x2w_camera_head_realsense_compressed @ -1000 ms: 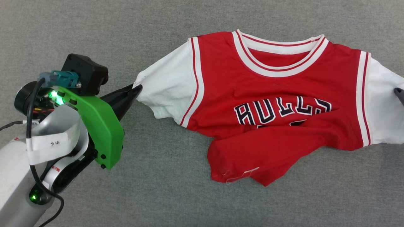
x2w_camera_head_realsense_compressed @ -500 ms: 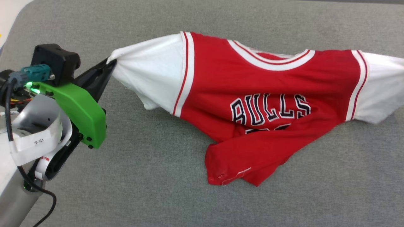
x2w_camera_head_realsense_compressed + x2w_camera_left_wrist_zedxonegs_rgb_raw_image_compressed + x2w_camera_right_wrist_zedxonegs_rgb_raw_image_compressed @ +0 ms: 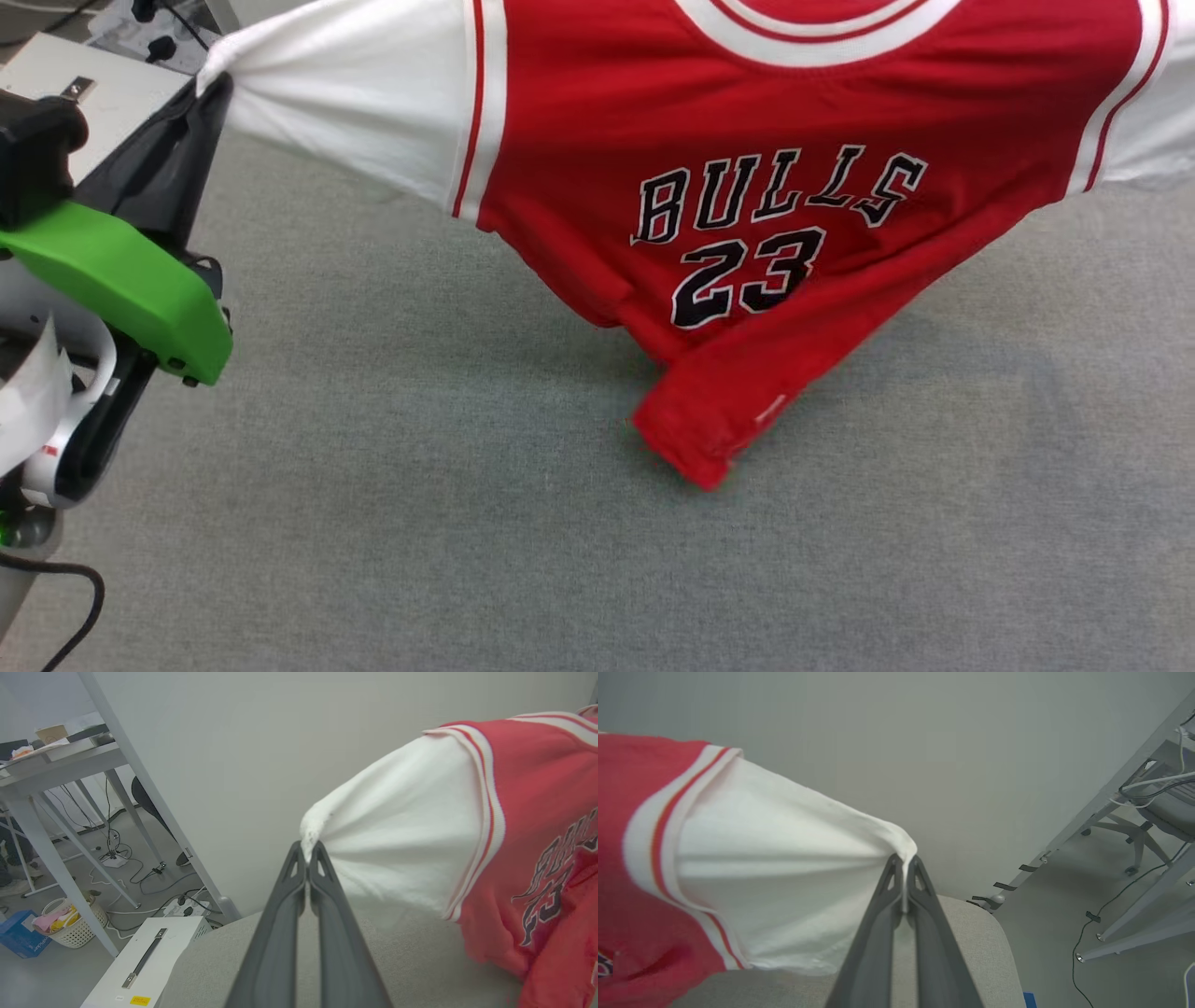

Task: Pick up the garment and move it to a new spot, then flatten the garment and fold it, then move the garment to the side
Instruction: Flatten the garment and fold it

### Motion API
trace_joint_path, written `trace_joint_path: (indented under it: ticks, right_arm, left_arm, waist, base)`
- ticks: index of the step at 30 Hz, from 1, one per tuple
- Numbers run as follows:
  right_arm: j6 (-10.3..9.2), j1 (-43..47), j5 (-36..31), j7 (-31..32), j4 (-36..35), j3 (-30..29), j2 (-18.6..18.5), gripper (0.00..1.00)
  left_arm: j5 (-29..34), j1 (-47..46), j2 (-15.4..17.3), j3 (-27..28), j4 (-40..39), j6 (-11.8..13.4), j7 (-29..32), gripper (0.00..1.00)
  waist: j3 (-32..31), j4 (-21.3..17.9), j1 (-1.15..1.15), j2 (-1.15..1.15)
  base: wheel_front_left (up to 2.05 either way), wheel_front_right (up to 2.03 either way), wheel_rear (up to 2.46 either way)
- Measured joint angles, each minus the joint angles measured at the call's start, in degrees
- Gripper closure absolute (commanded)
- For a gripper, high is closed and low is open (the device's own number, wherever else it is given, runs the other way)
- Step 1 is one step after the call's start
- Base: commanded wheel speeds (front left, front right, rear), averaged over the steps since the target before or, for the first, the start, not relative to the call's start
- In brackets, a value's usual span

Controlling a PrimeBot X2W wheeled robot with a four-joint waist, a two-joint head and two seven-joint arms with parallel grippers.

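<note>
With my left pincer point(image 3: 308, 851) and right pincer point(image 3: 905, 863) each clenched on a white sleeve tip, the garment point(image 3: 747, 112) hangs stretched above the grey worktop point(image 3: 373, 523), so I'd lift both evenly until the drooping red hem clears before carrying it across.

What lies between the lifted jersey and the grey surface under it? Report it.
Nothing visible. The garment hangs by its sleeves, pinched by the left gripper and right gripper, above open grey surface.
</note>
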Motion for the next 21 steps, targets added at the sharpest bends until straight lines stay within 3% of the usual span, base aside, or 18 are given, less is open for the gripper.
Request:
trace_joint_path:
  ticks: [9,21]
  right_arm:
    - [0.0,-5.77,0.89,-2.57,-2.32,-0.24,-0.9,1.0]
    - [0.01,-18.68,1.46,-6.04,2.08,3.5,-0.26,1.0]
  left_arm:
    - [1.24,-3.56,1.54,3.61,-0.45,0.42,-2.27,1.0]
    - [0.64,-16.45,2.99,4.95,7.99,-4.75,-1.75,1.0]
  waist:
    - [-3.06,0.19,0.0,0.0]
    - [3.4,-0.12,0.0,0.0]
  base:
    - [0.0,0.0,0.0]
    - [0.0,0.0,0.0]
